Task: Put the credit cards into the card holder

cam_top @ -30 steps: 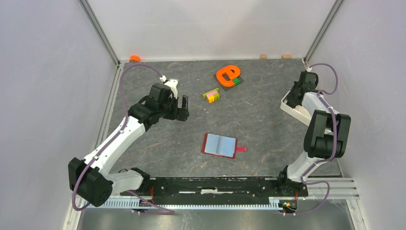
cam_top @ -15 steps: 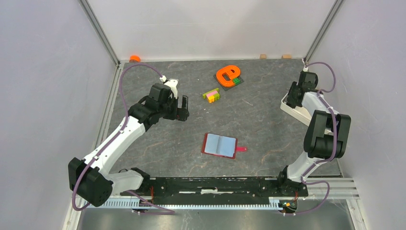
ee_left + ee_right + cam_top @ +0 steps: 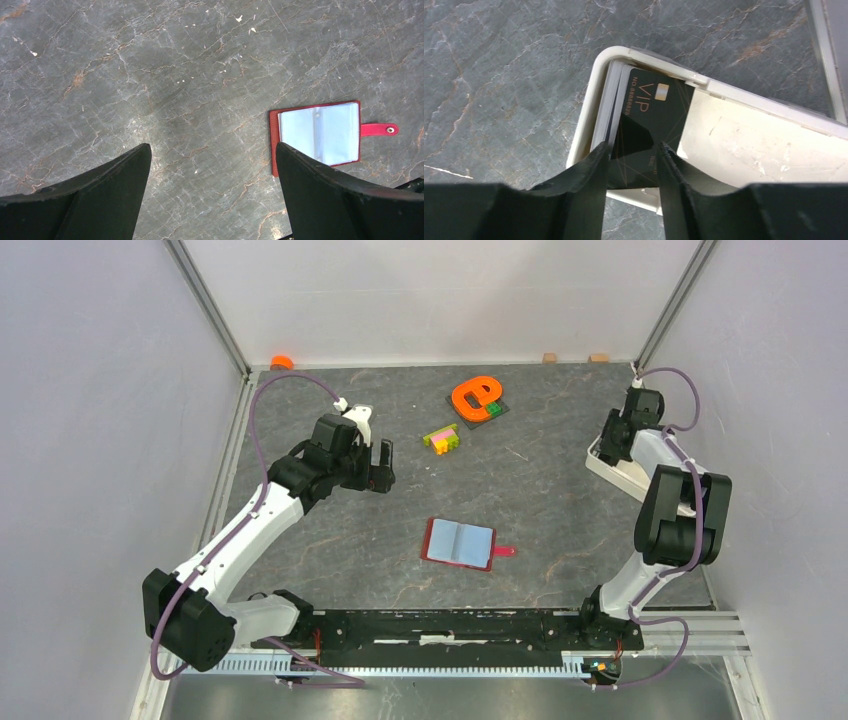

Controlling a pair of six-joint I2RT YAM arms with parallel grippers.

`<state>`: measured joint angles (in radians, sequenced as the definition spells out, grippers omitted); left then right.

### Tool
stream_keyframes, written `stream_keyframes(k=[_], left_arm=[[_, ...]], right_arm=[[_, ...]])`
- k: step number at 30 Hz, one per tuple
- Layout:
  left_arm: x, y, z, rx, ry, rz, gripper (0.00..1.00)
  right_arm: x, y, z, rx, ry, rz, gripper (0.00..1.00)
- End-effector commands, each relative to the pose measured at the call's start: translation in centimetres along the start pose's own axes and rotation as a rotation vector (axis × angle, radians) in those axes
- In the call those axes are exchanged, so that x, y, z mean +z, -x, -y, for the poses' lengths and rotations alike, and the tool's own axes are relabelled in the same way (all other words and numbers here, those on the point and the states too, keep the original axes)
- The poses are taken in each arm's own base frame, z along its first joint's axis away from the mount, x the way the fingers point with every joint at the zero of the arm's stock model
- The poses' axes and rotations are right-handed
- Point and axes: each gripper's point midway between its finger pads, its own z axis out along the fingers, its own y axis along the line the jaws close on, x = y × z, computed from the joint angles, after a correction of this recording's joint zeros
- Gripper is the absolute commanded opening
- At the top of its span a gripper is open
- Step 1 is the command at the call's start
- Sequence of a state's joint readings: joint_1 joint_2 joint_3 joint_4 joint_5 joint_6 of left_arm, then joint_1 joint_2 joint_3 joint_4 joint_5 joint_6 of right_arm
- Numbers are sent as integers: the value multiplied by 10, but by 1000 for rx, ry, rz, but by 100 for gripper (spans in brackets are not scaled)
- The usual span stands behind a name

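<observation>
Grey marbled table (image 3: 560, 490): the left arm is over its mid-left, the right arm at its far right edge.
Card holder (image 3: 459, 543): dark red, lying open and flat near the table's middle, light-blue inside facing up, red snap tab (image 3: 505, 551) pointing right.
Credit cards (image 3: 606, 105): a stack standing on edge in one corner of a white tray (image 3: 744, 135); a black card (image 3: 649, 107) lettered VIP leans against it.
Right gripper (image 3: 633, 146): fingers parted, tips over the black card, its face showing in the gap.
Left gripper (image 3: 212, 150): wide open, holding nothing, above bare table, left of and beyond the card holder.
Toy bricks (image 3: 441, 438): far side, well apart from the card holder.
</observation>
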<state>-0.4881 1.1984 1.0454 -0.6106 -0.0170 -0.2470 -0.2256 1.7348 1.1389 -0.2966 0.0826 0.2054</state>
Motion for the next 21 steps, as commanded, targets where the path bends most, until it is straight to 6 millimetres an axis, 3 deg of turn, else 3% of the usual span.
stream_keyframes(k=[1, 12, 21], left_arm=[[0, 7, -1, 41, -7, 25, 100], [2, 5, -1, 41, -7, 17, 100], [1, 5, -1, 41, -7, 20, 100]], right_arm=[[12, -23, 6, 0, -20, -61, 40], [-7, -18, 12, 32, -53, -47, 2], [-17, -21, 25, 47, -87, -37, 0]])
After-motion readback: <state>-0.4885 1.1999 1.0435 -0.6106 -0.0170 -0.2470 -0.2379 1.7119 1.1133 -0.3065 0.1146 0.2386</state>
